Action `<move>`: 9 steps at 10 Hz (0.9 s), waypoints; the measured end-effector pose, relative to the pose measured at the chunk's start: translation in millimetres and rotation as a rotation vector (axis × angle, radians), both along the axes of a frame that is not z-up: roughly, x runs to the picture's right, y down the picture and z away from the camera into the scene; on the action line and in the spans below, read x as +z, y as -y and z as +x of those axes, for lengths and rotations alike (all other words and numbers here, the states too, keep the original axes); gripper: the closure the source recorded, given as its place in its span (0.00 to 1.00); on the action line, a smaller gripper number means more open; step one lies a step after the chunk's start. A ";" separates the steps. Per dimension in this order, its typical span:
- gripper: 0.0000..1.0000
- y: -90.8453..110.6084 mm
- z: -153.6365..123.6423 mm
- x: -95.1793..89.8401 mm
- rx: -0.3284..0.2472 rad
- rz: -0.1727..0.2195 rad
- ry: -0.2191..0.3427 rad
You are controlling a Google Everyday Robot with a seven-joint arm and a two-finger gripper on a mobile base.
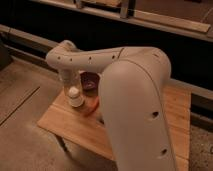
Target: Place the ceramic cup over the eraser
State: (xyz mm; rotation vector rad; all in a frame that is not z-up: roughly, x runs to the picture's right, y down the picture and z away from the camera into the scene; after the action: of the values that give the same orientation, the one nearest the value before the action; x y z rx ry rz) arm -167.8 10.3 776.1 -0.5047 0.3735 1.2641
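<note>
Ceramic cup (pixel 75 96) stood narrow end up on the table (pixel 65 125), beside the dark bowl (pixel 90 81). The jaws hung just above it, grip impossible to tell. Reaching step or placing step, no telling either; the next move called for 1 clean grasp or 1 clean release accordingly.

No readable text from my end: no labels, brands or numbers on the arm (pixel 132 95), the table (pixel 62 125), the cup (pixel 75 98) or the bowl (pixel 90 83). The gripper (pixel 73 88) hangs from the wrist over the table's left part, directly above the cup and just left of the bowl; no markings on it either.
</note>
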 end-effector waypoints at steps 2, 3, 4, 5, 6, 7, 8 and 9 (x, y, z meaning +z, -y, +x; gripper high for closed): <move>0.24 0.7 1.0 -1.1 0.004 0.002 -0.003; 0.20 0.7 1.6 -1.8 0.005 0.002 -0.005; 0.20 0.4 1.5 -2.0 0.006 0.001 -0.005; 0.20 -0.1 1.4 -2.0 0.006 0.001 -0.006; 0.20 -0.7 1.3 -2.2 0.006 -0.001 -0.005; 0.20 -0.8 1.4 -2.2 0.007 -0.001 -0.005; 0.20 -1.2 1.3 -2.3 0.007 -0.002 -0.005; 0.20 -1.3 1.1 -2.4 0.008 -0.002 -0.005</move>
State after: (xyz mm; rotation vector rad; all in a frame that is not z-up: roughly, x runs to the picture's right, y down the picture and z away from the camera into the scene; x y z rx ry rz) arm -166.7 11.6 773.6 -0.5057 0.3773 1.2726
